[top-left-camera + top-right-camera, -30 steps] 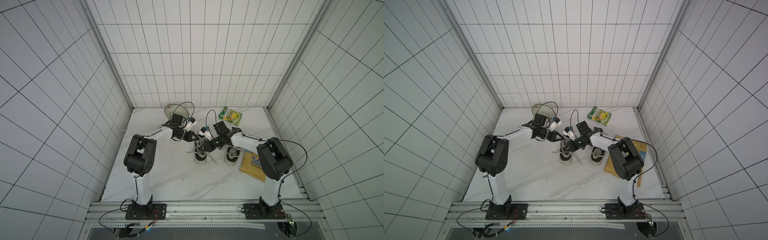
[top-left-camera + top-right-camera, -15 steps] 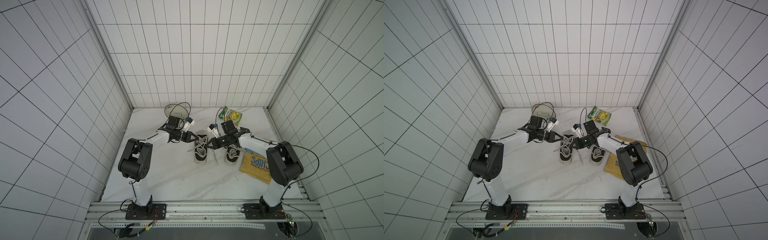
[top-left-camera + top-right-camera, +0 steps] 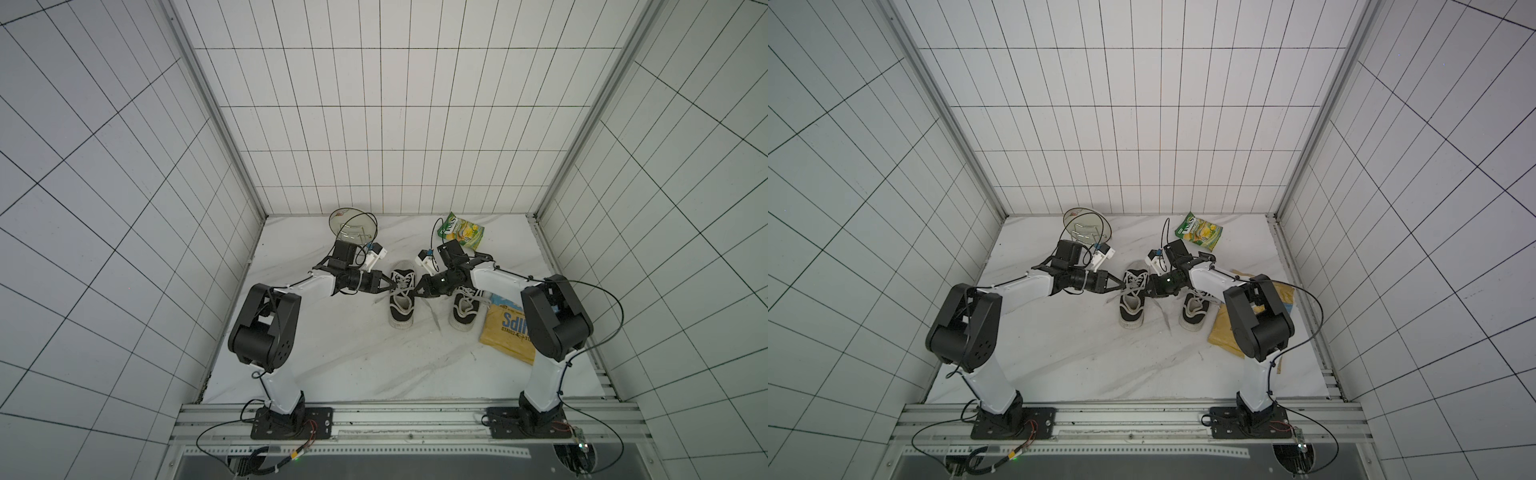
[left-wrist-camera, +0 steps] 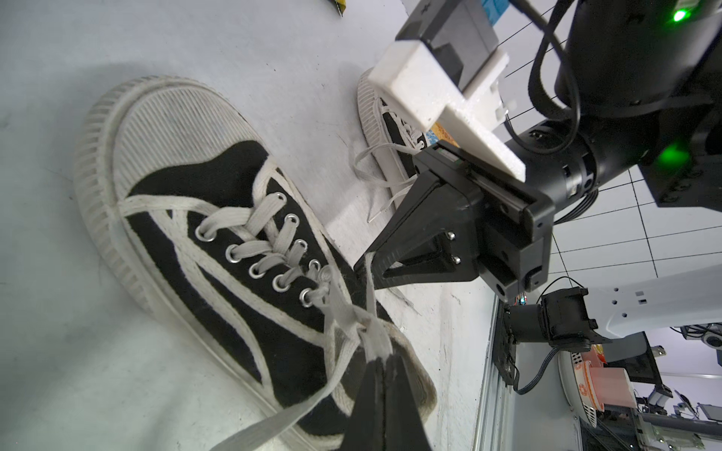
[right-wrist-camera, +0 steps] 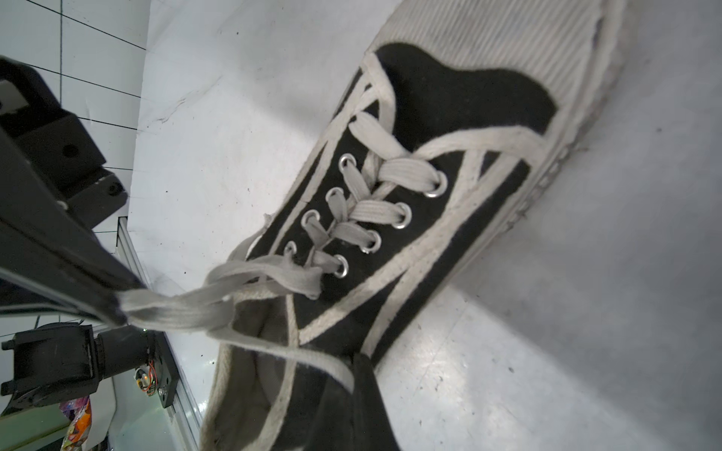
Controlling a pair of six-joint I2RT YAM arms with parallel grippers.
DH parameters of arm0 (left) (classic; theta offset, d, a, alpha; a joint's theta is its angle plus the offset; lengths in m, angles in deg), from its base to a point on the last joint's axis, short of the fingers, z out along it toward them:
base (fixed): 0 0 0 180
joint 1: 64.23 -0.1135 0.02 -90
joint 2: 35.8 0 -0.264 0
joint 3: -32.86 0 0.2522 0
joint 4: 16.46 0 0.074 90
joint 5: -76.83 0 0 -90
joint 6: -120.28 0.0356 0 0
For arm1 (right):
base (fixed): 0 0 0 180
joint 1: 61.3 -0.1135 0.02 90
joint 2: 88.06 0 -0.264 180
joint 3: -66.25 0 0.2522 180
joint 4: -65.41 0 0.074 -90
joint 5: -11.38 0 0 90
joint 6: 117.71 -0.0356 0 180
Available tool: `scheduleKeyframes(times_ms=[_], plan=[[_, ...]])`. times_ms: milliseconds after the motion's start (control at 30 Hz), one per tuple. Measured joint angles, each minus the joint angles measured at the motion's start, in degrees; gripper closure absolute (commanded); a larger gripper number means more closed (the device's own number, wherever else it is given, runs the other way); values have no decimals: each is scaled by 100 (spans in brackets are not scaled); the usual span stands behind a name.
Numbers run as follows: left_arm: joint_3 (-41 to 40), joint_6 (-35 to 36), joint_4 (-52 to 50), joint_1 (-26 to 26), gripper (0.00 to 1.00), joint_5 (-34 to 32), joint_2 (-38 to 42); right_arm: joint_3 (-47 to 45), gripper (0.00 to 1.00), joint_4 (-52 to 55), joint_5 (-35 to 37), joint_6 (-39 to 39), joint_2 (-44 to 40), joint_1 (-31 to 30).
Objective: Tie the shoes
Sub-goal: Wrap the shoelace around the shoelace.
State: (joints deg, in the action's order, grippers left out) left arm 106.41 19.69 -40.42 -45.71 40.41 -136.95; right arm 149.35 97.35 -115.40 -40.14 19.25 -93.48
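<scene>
Both top views: even, diffuse, cool light from above. The tiled walls (image 3: 374, 124) are bright, and the table (image 3: 332, 353) shows only faint soft shadows under the arms (image 3: 266, 324). Wall grid lines splay toward the frame edges. Wrist views: higher contrast. The shoe (image 4: 218, 242) is sharp, while the lace (image 4: 375, 339) and the left gripper (image 4: 382, 363) nearest the lens are soft and dark — a broad soft shadow lies beside the shoe in the right wrist view.

We count two shoes, a first shoe (image 3: 402, 305) and a second shoe (image 3: 464, 322) (a matched pair, black with white toe caps), and two white laces (image 4: 344, 308), one per shoe. We count two arms, a left arm (image 3: 266, 324) and a right arm (image 3: 555, 322), and two grippers, the left gripper (image 3: 390, 286) and the right gripper (image 3: 419, 290). We find one green packet (image 3: 462, 232), one yellow bag (image 3: 505, 332) and one round plate (image 3: 351, 222).
</scene>
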Motion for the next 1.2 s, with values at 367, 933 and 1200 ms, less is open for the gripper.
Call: scheduleKeyframes(times_ms=[367,933,1200], plan=[[-66,-109,142,-57,100,-68,2,-649,42,24,144,525,-809,101],[-131,-103,238,-74,100,-149,0,-931,32,-1180,-1108,859,-686,745],[-131,-105,271,-107,100,-146,0,-627,44,-1213,-1351,1215,-291,385]])
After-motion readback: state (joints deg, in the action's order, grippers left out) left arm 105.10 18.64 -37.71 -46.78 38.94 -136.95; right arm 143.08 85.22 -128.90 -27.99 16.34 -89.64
